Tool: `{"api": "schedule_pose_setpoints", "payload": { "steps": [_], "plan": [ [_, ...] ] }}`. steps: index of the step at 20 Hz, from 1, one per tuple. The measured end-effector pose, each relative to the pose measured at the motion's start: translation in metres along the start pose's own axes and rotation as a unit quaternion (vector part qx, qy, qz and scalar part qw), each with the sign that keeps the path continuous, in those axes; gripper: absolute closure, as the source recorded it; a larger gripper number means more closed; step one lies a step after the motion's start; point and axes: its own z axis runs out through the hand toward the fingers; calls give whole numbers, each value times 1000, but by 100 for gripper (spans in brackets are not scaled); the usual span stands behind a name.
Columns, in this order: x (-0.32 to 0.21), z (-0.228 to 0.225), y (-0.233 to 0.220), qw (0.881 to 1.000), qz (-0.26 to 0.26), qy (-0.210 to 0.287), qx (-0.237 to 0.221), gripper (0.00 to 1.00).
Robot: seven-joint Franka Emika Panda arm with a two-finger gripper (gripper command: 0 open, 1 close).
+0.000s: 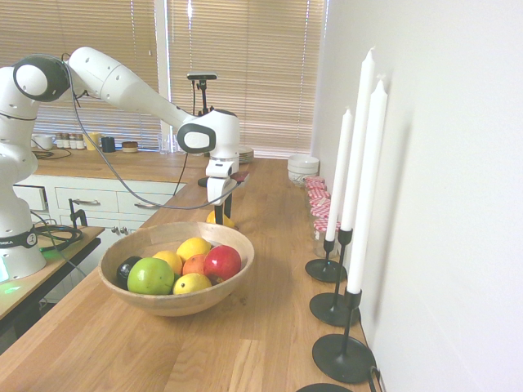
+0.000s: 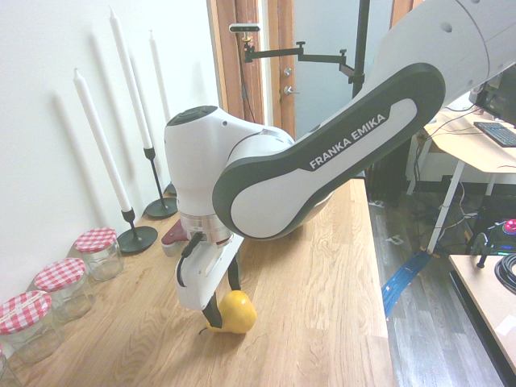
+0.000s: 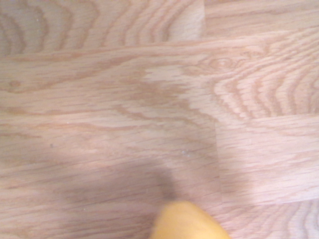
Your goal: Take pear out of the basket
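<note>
Near to far, first exterior view: black candle holders (image 1: 343, 358) with white candles stand along the wall side of the worktop (image 1: 270, 327). Basket (image 1: 176, 304), a wide wooden bowl, sits on the worktop. In it, front part: green apple (image 1: 150, 276), yellow fruit (image 1: 192, 283), red apple (image 1: 222, 264); dark fruit (image 1: 126, 272) at one side, orange fruit (image 1: 194, 265) in the middle, two more yellow fruits (image 1: 194, 247) behind. Pear (image 2: 239, 313) is out of the basket, on the worktop just beyond it. Pincer (image 2: 226, 306) is down at the pear, fingers spread; can't tell if either touches it. Farther: glass jars (image 2: 63, 286) with red-checked lids in a row by the wall, contents unclear, then stacked white bowls (image 1: 303, 168).
</note>
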Motion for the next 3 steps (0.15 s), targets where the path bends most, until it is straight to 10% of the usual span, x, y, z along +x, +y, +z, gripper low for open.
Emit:
{"api": "schedule_pose_setpoints", "payload": {
  "steps": [3],
  "plan": [
    [1, 0, 1, 1000, 2, 0, 0, 0]
  ]
}}
